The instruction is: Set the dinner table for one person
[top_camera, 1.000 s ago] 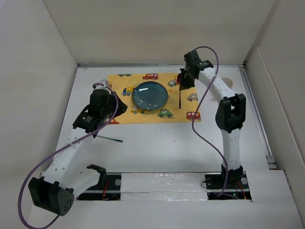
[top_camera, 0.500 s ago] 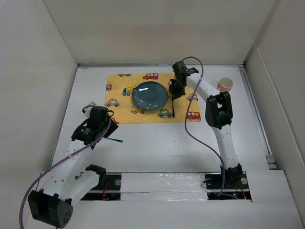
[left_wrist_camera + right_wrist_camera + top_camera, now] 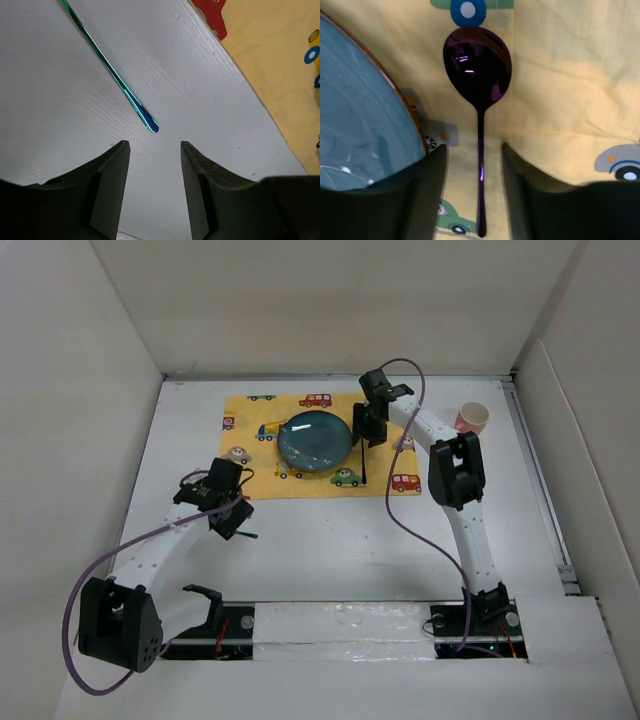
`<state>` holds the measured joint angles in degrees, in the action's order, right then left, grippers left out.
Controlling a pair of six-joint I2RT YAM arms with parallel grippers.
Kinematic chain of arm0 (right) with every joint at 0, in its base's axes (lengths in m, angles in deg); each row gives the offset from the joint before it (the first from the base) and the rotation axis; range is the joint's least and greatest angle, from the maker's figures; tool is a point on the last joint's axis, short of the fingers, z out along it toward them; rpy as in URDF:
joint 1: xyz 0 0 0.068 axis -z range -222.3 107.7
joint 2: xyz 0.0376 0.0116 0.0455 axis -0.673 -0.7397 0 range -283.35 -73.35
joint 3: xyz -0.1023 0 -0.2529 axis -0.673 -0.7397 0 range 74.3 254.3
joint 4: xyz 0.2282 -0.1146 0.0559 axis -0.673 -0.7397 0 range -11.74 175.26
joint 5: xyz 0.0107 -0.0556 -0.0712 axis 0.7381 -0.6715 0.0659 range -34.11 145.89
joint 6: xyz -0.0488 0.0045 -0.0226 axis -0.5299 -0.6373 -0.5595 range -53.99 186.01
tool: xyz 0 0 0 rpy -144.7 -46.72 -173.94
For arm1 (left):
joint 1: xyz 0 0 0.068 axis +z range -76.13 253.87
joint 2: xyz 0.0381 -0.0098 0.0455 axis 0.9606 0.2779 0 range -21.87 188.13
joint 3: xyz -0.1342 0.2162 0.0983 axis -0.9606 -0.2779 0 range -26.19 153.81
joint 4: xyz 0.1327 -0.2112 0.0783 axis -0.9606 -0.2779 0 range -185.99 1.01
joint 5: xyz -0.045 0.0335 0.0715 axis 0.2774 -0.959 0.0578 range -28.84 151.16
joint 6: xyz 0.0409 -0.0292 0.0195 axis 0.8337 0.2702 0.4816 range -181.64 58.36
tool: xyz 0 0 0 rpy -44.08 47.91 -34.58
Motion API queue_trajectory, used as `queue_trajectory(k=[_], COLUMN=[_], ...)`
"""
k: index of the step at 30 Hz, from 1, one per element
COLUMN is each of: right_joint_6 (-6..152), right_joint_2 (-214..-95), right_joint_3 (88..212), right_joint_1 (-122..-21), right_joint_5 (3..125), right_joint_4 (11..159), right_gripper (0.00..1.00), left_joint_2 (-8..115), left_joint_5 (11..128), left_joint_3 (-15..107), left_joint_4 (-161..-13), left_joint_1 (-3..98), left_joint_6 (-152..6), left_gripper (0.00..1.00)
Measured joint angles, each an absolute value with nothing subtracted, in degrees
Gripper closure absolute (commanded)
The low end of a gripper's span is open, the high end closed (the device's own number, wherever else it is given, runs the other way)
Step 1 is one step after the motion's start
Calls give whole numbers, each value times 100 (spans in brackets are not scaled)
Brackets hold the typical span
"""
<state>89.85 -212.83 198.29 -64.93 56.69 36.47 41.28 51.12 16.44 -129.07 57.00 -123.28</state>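
On the white dinner table [image 3: 330,550] lies a yellow car-print placemat [image 3: 390,455] with a blue plate [image 3: 315,440] on it. A purple spoon [image 3: 478,65] rests flat on the mat just right of the plate, bowl pointing away. My right gripper [image 3: 475,155] is open astride its handle [image 3: 364,468], touching neither side. A thin teal-green utensil [image 3: 107,70] lies on the bare table left of the mat. Its handle tip points at my left gripper [image 3: 153,150], which is open just short of it and holds nothing. From above, the left gripper [image 3: 237,523] hovers over that utensil [image 3: 250,535].
A pink cup [image 3: 472,418] stands at the right, off the mat. Cream walls close in the table on the left, back and right. The placemat's edge [image 3: 280,75] runs along the right of the left wrist view. Both arm bases sit at the near edge.
The right gripper brought the spoon in beside the plate and opened, leaving it on the mat. The left arm swung down over the thin utensil and its jaws widened.
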Motion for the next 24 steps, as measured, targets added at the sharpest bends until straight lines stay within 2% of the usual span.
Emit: queue_trajectory(k=[1, 5, 8, 10, 11, 12, 13, 16, 18, 21, 24], right_joint_6=[8983, 8998, 9088, 9203, 9276, 9354, 9409, 9662, 9794, 9864, 9844], right_joint_2=[-21270, -20990, -20290, -19477, -18983, -18487, -18061, -16697, -16044, -15607, -15587], right_joint_3=[19827, 19586, 18955, 18257, 17838, 17477, 17199, 16194, 15659, 15138, 14806], right_joint_1=[-6497, -6513, -6515, -6526, -6526, -6526, -6526, -6574, -6679, -6932, -7146], right_joint_5=[5689, 5813, 5969, 6052, 6100, 6165, 6227, 6458, 6609, 6812, 6994], right_joint_4=[3671, 3679, 3878, 4132, 4329, 4460, 4597, 5310, 5664, 5929, 5959], right_gripper=[36, 35, 37, 53, 65, 93, 100, 100, 90, 83, 81], left_joint_2=[4181, 4301, 4469, 4601, 4677, 4751, 4817, 4946, 4963, 5003, 5173], left_joint_5=[5088, 4994, 5018, 5031, 5037, 5033, 5022, 4952, 4906, 4821, 4707], left_joint_3=[1644, 1644, 1644, 1640, 1633, 1614, 1588, 1461, 1393, 1362, 1369], left_joint_4=[-12918, -12931, -12909, -12863, -12824, -12789, -12767, -12765, -12780, -12773, -12752], left_joint_1=[5698, 5766, 6142, 6470, 6623, 6752, 6874, 7012, 7014, 7012, 7014], left_joint_6=[-12405, -12678, -12735, -12724, -12720, -12709, -12706, -12715, -12737, -12822, -12877], left_gripper=[52, 53, 54, 55, 55, 55, 55, 54, 54, 54, 54])
